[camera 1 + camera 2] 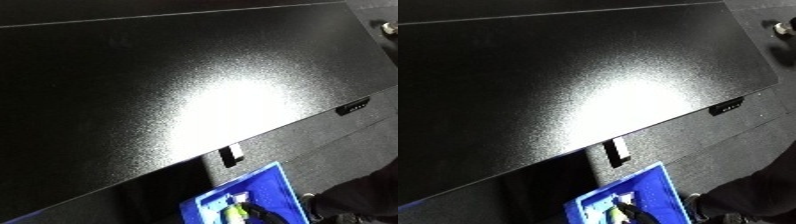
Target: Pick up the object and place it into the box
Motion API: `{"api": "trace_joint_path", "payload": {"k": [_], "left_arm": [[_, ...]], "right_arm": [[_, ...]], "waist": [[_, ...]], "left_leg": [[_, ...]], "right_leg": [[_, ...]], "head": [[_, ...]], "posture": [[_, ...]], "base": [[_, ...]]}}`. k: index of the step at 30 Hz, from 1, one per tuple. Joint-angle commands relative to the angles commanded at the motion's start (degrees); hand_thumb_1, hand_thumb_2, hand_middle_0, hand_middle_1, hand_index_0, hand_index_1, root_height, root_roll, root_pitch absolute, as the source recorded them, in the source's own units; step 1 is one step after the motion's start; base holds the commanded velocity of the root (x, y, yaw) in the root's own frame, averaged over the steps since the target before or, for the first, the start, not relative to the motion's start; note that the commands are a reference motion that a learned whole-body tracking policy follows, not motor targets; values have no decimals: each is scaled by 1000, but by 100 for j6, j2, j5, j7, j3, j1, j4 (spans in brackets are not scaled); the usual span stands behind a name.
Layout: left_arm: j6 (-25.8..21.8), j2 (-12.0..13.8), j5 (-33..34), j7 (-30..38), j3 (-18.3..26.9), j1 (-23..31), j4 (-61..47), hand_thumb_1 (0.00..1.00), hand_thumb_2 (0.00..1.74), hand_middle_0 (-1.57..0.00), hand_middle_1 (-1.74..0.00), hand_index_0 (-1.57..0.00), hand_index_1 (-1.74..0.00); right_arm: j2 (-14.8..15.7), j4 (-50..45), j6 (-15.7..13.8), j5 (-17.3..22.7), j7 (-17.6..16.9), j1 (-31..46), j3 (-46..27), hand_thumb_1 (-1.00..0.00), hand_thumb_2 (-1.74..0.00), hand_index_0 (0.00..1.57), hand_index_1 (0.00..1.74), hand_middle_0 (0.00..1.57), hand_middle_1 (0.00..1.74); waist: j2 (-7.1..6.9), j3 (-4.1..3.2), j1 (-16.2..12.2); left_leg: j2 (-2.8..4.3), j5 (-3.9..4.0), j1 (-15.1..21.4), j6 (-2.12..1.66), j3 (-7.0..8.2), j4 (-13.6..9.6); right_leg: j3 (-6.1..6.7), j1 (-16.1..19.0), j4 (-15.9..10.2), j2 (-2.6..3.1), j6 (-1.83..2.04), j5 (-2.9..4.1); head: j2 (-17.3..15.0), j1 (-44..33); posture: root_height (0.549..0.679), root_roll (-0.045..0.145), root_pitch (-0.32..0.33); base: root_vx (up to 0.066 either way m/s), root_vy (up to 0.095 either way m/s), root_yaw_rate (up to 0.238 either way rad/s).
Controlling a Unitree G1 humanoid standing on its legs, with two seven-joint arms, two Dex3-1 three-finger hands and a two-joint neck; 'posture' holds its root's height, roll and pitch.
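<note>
Black fingers (259, 212) reach into the blue bin (275, 187) at six o'clock, beside a yellow-green object (234, 214); whether they curl round it or are letting go, I cannot tell. Which hand this is stays unclear. The object lies inside the bin, so the placing looks nearly done. Its long axis seems to run twelve to six. The black table (133, 90) is above.
</note>
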Motion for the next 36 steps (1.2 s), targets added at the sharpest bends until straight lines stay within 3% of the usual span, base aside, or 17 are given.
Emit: {"api": "trace_joint_path", "payload": {"k": [5, 8, 12, 16, 21, 25, 31, 36], "left_arm": [[53, -62, 147, 33, -46, 63, -80, 0, 0, 0, 0, 0, 0], [151, -81, 275, 14, -109, 65, -133, 0, 0, 0, 0, 0, 0], [320, -115, 267, -140, -156, 79, -133, 0, 0, 0, 0, 0, 0], [360, -158, 273, -323, -166, 138, -52, 0, 0, 0, 0, 0, 0], [387, -195, 403, -464, -113, 272, 149, 0, 0, 0, 0, 0, 0], [424, -253, 578, -524, -21, 456, 296, 0, 0, 0, 0, 0, 0], [533, -353, 883, -735, 138, 762, 490, 0, 0, 0, 0, 0, 0], [643, -437, 1126, -841, 266, 974, 659, 0, 0, 0, 0, 0, 0]], "right_arm": [[74, -77, 26, -9, -82, 61, -14, 0, 0, 0, 0, 0, 0], [126, -125, 34, -21, -124, 95, -18, 0, 0, 0, 0, 0, 0], [197, -162, 66, -77, -164, 137, -20, 0, 0, 0, 0, 0, 0], [290, -74, 45, -118, -155, 196, -40, 0, 0, 0, 0, 0, 0], [395, 127, 8, -182, -81, 336, -98, 0, 0, 0, 0, 0, 0], [475, 280, -1, -239, -23, 525, -162, 0, 0, 0, 0, 0, 0], [577, 479, 108, -372, 26, 795, -279, 0, 0, 0, 0, 0, 0], [676, 703, 218, -550, 70, 965, -361, 0, 0, 0, 0, 0, 0]], "waist": [[6, 0, 10], [8, -2, 24], [4, -41, 37], [-10, -151, 60], [-43, -364, 97], [-74, -577, 129], [-87, -957, 178], [-109, -1326, 217]], "left_leg": [[-12, 11, 22, 1, -27, 5], [-29, 64, 82, -18, -40, -84], [-30, 184, 237, -73, -64, -330], [7, 356, 484, -155, -96, -720], [68, 621, 926, -290, -145, -1354], [116, 816, 1328, -395, -167, -1872], [161, 1083, 1950, -528, -178, -2690], [204, 1215, 2396, -613, -138, -3295]], "right_leg": [[-14, 19, 43, 4, -25, -40], [-19, 74, -14, 9, -22, -33], [-28, 225, -210, 6, 5, 11], [-47, 451, -538, -8, 60, 103], [-77, 888, -1142, -21, 158, 266], [-119, 1315, -1707, -31, 237, 400], [-200, 2017, -2698, -37, 353, 659], [-269, 2520, -3397, -77, 467, 835]], "head": [[-11, -713], [-85, -1308], [-280, -1937], [-514, -2380], [-836, -2665], [-1166, -2871], [-1663, -2985], [-2208, -2968]], "posture": [[622, 31, 17], [624, 32, 16], [629, 33, 14], [637, 33, 12], [648, 32, 3], [656, 32, -6], [666, 31, -15], [672, 31, -17]], "base": [[24, -31, 41], [6, -42, 53], [2, -34, 55], [13, -32, 61], [52, -30, 56], [93, -16, 34], [110, -10, 23], [121, 3, -48]]}}
